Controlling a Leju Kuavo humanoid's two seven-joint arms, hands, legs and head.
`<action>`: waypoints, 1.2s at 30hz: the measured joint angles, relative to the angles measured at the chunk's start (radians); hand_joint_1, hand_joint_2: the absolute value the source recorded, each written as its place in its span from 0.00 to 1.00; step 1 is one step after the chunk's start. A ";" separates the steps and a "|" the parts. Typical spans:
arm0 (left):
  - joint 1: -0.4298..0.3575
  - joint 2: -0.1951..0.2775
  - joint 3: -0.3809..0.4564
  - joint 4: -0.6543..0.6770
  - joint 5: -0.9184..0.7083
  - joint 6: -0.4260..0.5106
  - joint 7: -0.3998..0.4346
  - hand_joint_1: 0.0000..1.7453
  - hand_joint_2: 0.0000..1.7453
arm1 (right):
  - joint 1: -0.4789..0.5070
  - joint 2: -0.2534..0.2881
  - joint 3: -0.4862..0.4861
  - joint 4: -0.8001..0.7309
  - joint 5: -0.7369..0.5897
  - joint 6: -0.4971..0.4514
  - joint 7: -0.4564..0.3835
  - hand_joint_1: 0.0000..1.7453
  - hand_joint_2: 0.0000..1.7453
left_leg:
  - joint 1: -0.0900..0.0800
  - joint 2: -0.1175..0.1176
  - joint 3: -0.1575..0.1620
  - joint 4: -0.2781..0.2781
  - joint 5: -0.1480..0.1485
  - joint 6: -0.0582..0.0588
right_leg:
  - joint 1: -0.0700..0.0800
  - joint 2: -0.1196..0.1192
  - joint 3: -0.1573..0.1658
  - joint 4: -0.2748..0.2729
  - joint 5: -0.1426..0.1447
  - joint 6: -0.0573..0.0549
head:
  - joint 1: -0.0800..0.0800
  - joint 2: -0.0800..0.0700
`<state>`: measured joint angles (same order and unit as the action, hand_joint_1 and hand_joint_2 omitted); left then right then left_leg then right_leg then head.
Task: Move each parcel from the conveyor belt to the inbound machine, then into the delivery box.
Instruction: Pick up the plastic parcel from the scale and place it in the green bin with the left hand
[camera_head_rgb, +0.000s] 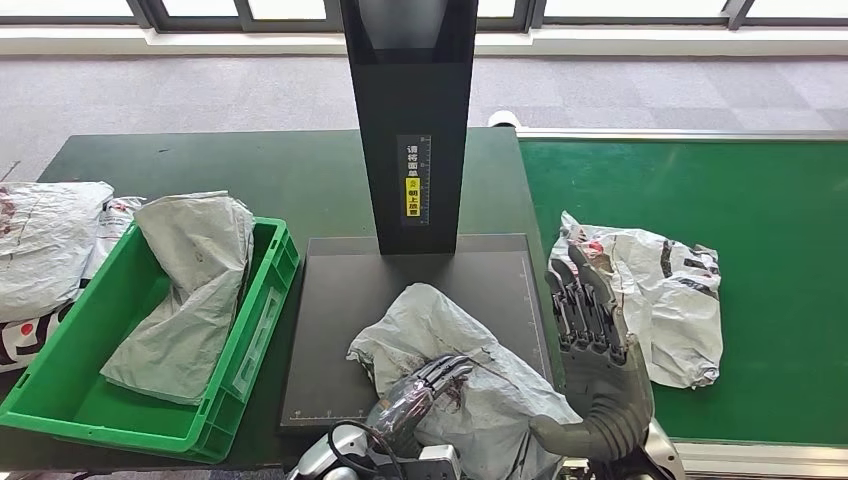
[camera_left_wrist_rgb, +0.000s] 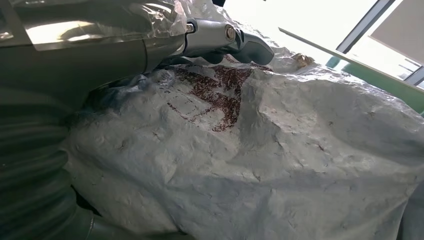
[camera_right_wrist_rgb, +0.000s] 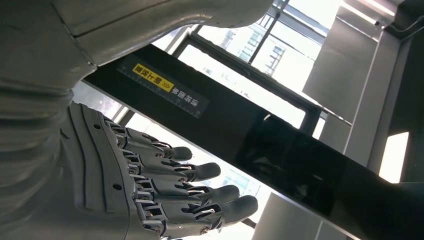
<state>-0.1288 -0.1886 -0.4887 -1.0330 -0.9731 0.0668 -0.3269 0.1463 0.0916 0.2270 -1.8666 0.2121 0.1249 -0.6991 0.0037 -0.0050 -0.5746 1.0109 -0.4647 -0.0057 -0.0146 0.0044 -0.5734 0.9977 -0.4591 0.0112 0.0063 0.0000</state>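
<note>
A crumpled grey parcel (camera_head_rgb: 455, 340) lies on the front of the inbound machine's dark platform (camera_head_rgb: 330, 300), hanging over its near edge. My left hand (camera_head_rgb: 428, 385) lies on it, fingers stretched over its top. In the left wrist view its thumb (camera_left_wrist_rgb: 232, 42) presses on the parcel (camera_left_wrist_rgb: 260, 150). My right hand (camera_head_rgb: 588, 312) stands upright at the platform's right edge, fingers straight and holding nothing; the right wrist view shows the right hand (camera_right_wrist_rgb: 155, 185) before the black column (camera_right_wrist_rgb: 280, 150). A second parcel (camera_head_rgb: 675, 295) lies on the green conveyor belt (camera_head_rgb: 760, 200). The green delivery box (camera_head_rgb: 262, 320) holds one grey parcel (camera_head_rgb: 190, 290).
The machine's black column (camera_head_rgb: 412, 110) rises behind the platform. More parcels (camera_head_rgb: 45, 245) are piled at the far left of the dark table (camera_head_rgb: 200, 165). The belt's right part is bare.
</note>
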 joint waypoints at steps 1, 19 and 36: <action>-0.002 -0.002 0.000 0.002 0.000 -0.001 0.000 0.00 1.00 | -0.003 0.000 0.000 0.000 0.000 0.001 0.000 0.00 1.00 | 0.000 0.000 0.000 0.000 0.000 0.000 | 0.000 0.000 0.000 0.000 0.000 0.000 | 0.000 0.000; -0.022 -0.015 -0.015 0.030 0.015 0.039 -0.028 1.00 1.00 | -0.015 0.000 0.000 0.002 0.000 0.003 0.000 0.00 1.00 | 0.000 0.000 0.000 0.000 0.000 0.000 | 0.000 0.000 0.000 0.000 0.000 0.000 | 0.000 0.000; 0.060 0.018 0.002 -0.163 0.126 0.269 -0.091 1.00 1.00 | 0.049 -0.002 -0.001 0.001 -0.023 -0.013 -0.001 0.00 1.00 | 0.000 0.000 -0.001 0.000 0.000 0.000 | 0.000 0.000 -0.002 0.000 -0.001 0.000 | 0.000 0.000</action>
<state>-0.0688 -0.1702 -0.4863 -1.1963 -0.8473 0.3358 -0.4180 0.1949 0.0896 0.2262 -1.8653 0.1892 0.1124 -0.6998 0.0039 -0.0051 -0.5758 1.0108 -0.4651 -0.0060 -0.0143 0.0045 -0.5749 0.9979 -0.4599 0.0107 0.0063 0.0000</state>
